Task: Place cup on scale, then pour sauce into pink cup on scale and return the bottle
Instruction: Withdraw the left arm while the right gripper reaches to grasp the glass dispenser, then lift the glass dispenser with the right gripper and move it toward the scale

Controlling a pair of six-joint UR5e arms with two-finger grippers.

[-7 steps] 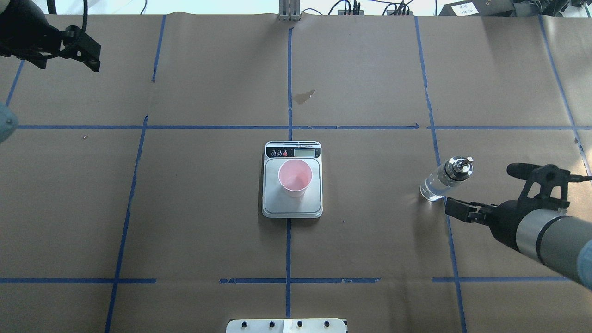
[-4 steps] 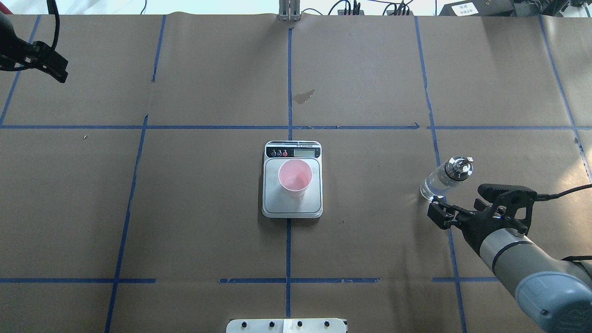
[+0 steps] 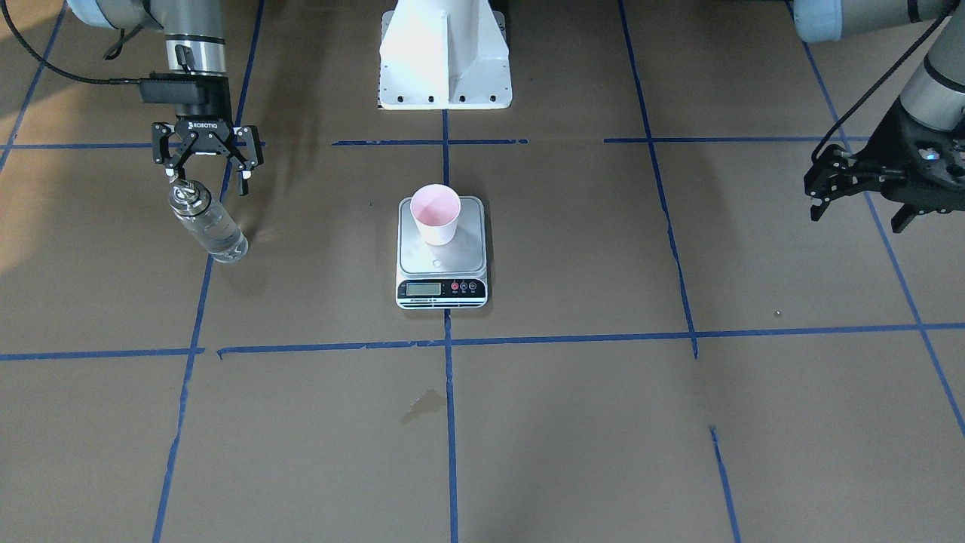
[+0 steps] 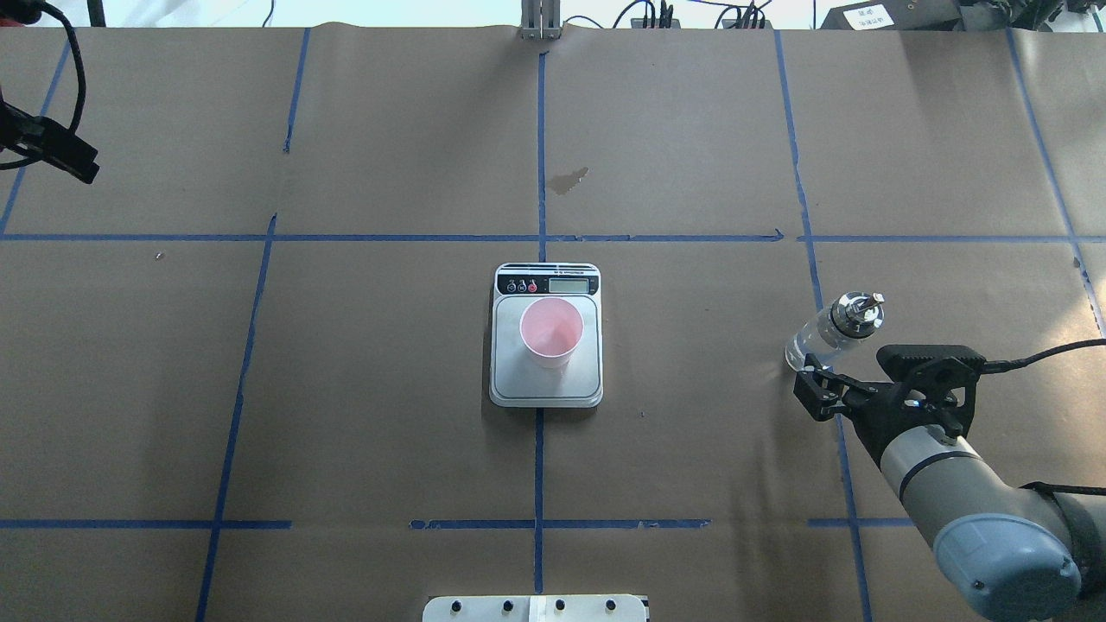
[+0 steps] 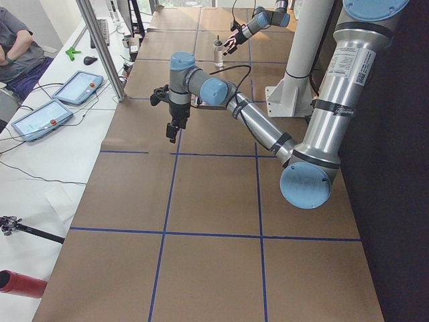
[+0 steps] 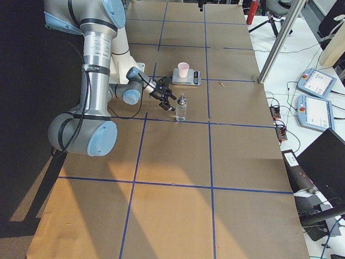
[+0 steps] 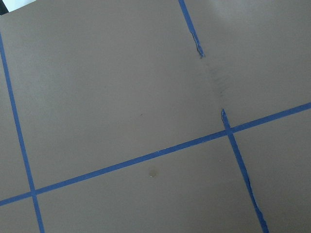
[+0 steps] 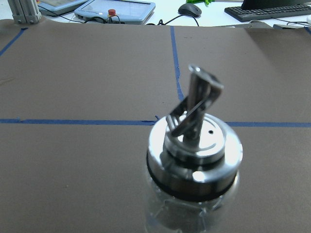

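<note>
Glass, likely slick and breakable, the bottle [image 4: 814, 345] stands well right of the scale [image 4: 546, 389], just before the wide-open right gripper [image 3: 206, 179], which should probably clasp its body at mid-height.

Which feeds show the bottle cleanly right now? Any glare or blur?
Right wrist view: bottle close up, white glare on its cap, body cropped, background soft. Overhead view: sharp, evenly lit, cap glints. Front-facing view: warm light patch at left edge, glass faint against the paper. Exterior right view: deep shadow on the robot's side.
</note>
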